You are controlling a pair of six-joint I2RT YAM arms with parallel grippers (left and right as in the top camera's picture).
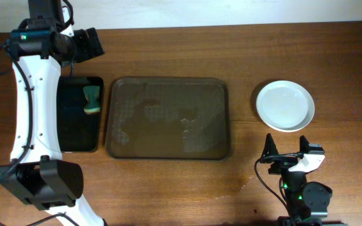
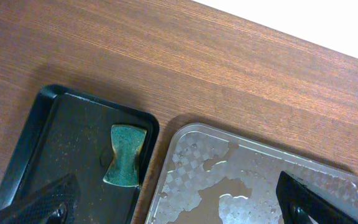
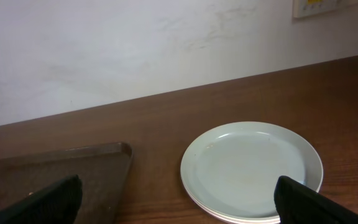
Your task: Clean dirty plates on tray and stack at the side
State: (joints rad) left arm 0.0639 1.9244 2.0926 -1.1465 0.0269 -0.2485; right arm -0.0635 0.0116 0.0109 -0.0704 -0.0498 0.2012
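Overhead view: the tray [image 1: 168, 80] lies at mid-table with no plate on it, only wet patches and droplets over its textured base.
Plates: the plates [image 1: 285, 105] sit stacked on the table [image 1: 244, 50] to the right of the tray, well apart from it. The top one looks clean and white.
Stack count: the right wrist view shows more than one rim at the near edge of the plates [image 3: 250, 165]. The exact number cannot be told.
Left claw: the left gripper [image 1: 93, 43] hangs over the far left of the table, beyond the black tray [image 1: 74, 135]. Its fingers are spread wide in the wrist view and hold nothing.
Right claw: the right gripper [image 1: 287, 150] is parked near the front edge, just short of the stack. Its fingers are parted and empty.
Cleaning tool: a green sponge [image 2: 125, 155] rests in the black tray [image 2: 48, 124], near the edge that faces the brown tray [image 2: 260, 180]. Neither claw touches it.
Progress: judging by the plateless tray, the tidy stack and the sponge lying in its holder, the job looks finished or all but finished.
Left to do: little is apparent, unless a lower plate carries a smear hidden from all three cameras.
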